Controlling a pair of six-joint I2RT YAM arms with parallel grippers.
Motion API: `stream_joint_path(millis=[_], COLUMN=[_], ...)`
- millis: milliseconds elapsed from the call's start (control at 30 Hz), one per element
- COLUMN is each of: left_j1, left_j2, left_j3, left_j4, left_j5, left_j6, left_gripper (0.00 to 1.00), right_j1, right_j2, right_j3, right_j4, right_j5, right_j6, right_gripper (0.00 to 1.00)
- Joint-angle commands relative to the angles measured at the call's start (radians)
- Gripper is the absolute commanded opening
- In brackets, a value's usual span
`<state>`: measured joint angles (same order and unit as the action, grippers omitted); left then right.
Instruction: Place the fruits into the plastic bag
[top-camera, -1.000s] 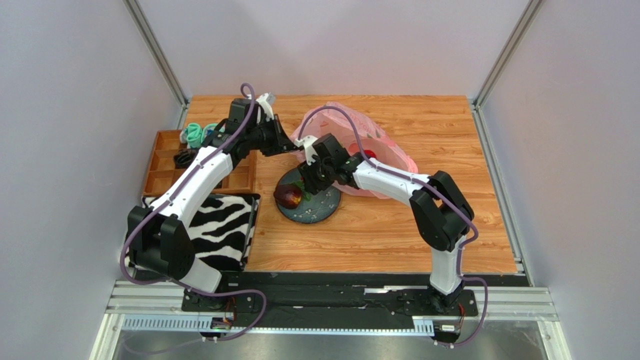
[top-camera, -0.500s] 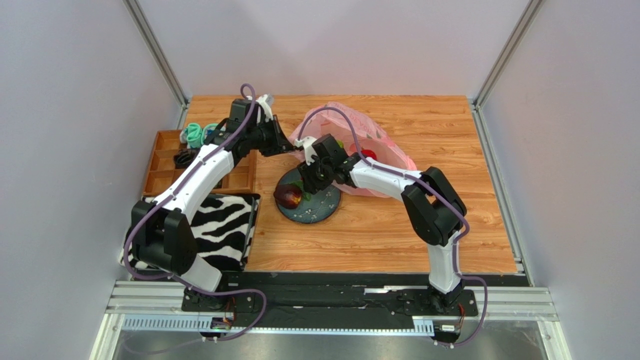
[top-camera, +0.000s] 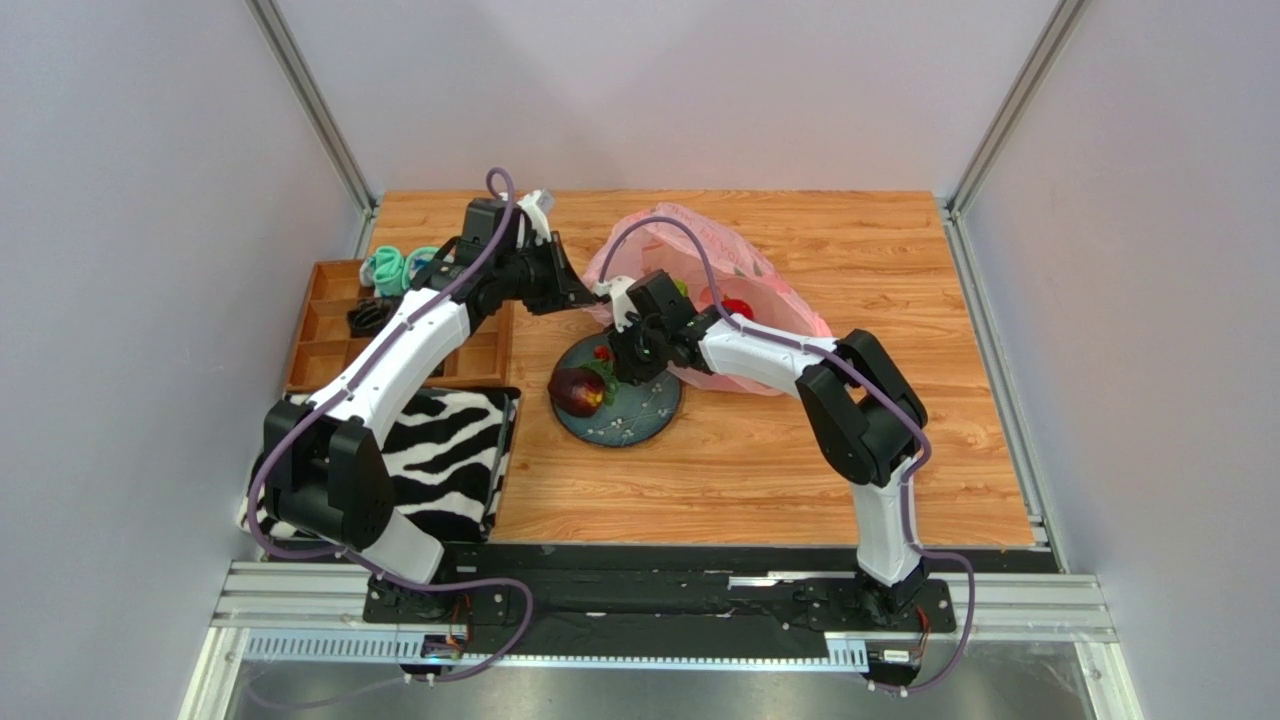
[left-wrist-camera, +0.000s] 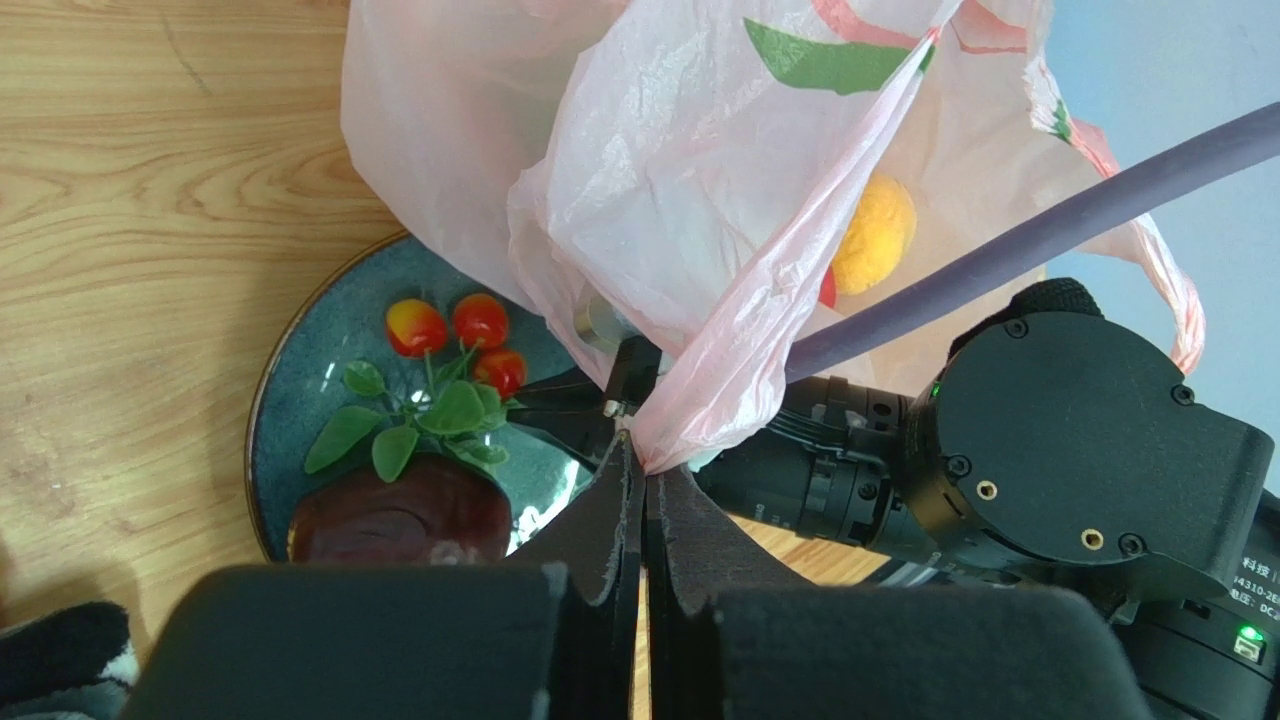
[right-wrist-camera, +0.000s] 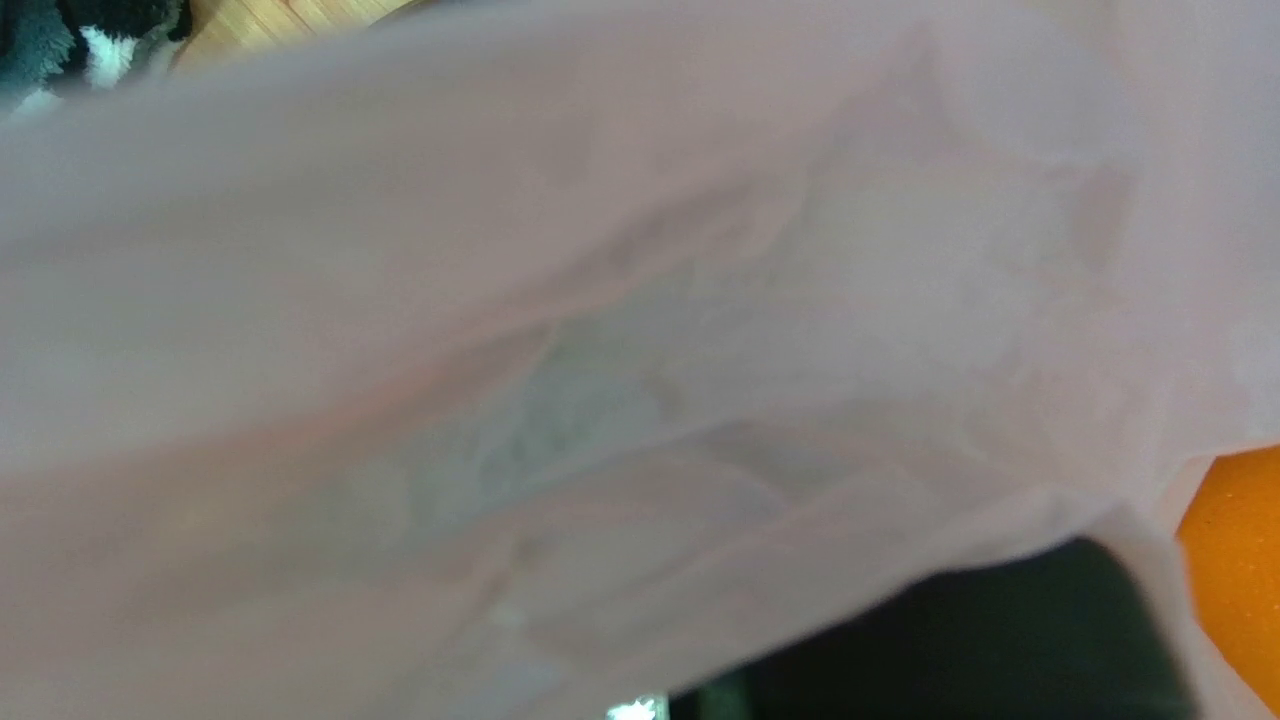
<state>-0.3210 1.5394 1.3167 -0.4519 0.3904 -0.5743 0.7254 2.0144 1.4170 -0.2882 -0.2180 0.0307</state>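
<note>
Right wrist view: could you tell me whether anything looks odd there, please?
Yes. The plastic bag is pressed up so close that its crumpled pink film fills nearly the whole picture and blurs it. Only a sliver of orange fruit shows at the lower right edge, so this view tells little about the scene.

Looked like a robotics lab test cell rather than a home or shop: shut in by plain pale walls (top-camera: 135, 300) set in bare aluminium struts (top-camera: 313, 105). Held a wood-grain worktop (top-camera: 902, 255), with a left arm (top-camera: 398, 353) and a right arm (top-camera: 857, 420) bolted to a black base plate (top-camera: 661, 600) on a metal rail (top-camera: 661, 638), a thick purple cable (left-wrist-camera: 1052, 225) running in the open.
</note>
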Motion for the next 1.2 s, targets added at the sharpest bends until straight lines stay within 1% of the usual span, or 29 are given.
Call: stream_joint_path(millis=[0, 67, 133, 367, 467, 533, 567, 600, 633, 700, 733, 800, 867, 1033, 1167], left_j1=[-0.004, -0.004, -0.004, -0.004, -0.004, -0.004, -0.004, -0.004, -0.004, -0.004, -0.004, -0.004, -0.004, -0.004, -0.004], left_j2=[-0.01, -0.01, -0.012, -0.018, -0.018, -0.016, -0.013, -0.012, -0.009, -0.009, -0.01, -0.012, -0.012, -0.001, 0.008], left_j3=[0.041, 0.041, 0.041, 0.038, 0.035, 0.033, 0.035, 0.033, 0.033, 0.032, 0.029, 0.029, 0.029, 0.029, 0.032], left_j4=[0.027, 0.025, 0.025, 0.025, 0.028, 0.032, 0.033, 0.036, 0.036, 0.038, 0.038, 0.038, 0.041, 0.045, 0.047], left_j5=[0.024, 0.024, 0.022, 0.019, 0.021, 0.025, 0.03, 0.033, 0.034, 0.033, 0.033, 0.027, 0.025, 0.031, 0.038], left_j6=[0.001, -0.001, -0.001, -0.002, -0.002, -0.007, -0.007, -0.009, -0.009, -0.006, -0.006, -0.002, -0.002, -0.006, -0.006], left_gripper=[0.0, 0.0, 0.0, 0.0, 0.0, 0.0, 0.0, 0.0, 0.0, 0.0, 0.0, 0.0, 0.0, 0.0, 0.0], right_j1=[-0.007, -0.009, -0.009, -0.011, -0.009, -0.009, -0.009, -0.009, -0.011, -0.011, -0.009, -0.009, -0.009, -0.009, -0.011], right_j2=[-0.012, -0.034, -0.048, -0.127, -0.138, -0.112, -0.1, -0.085, -0.059, -0.039, -0.031, -0.008, 0.013, 0.056, 0.064], right_j3=[0.016, 0.002, -0.009, -0.067, -0.064, -0.049, -0.035, -0.005, 0.013, 0.034, 0.04, 0.049, 0.063, 0.1, 0.089], right_j4=[0.027, 0.029, 0.032, 0.052, 0.063, 0.066, 0.063, 0.058, 0.051, 0.057, 0.064, 0.066, 0.063, 0.023, 0.02], right_j5=[-0.012, -0.011, -0.006, 0.042, 0.04, 0.045, 0.052, 0.054, 0.055, 0.066, 0.069, 0.089, 0.112, 0.161, 0.175], right_j6=[-0.002, -0.005, -0.003, -0.009, 0.011, 0.041, 0.052, 0.064, 0.087, 0.119, 0.148, 0.172, 0.192, 0.206, 0.207], right_gripper=[0.06, 0.02, 0.0, 0.0, 0.0, 0.08, 0.15, 0.29, 0.37, 0.5, 0.53, 0.58, 0.59, 0.58, 0.56])
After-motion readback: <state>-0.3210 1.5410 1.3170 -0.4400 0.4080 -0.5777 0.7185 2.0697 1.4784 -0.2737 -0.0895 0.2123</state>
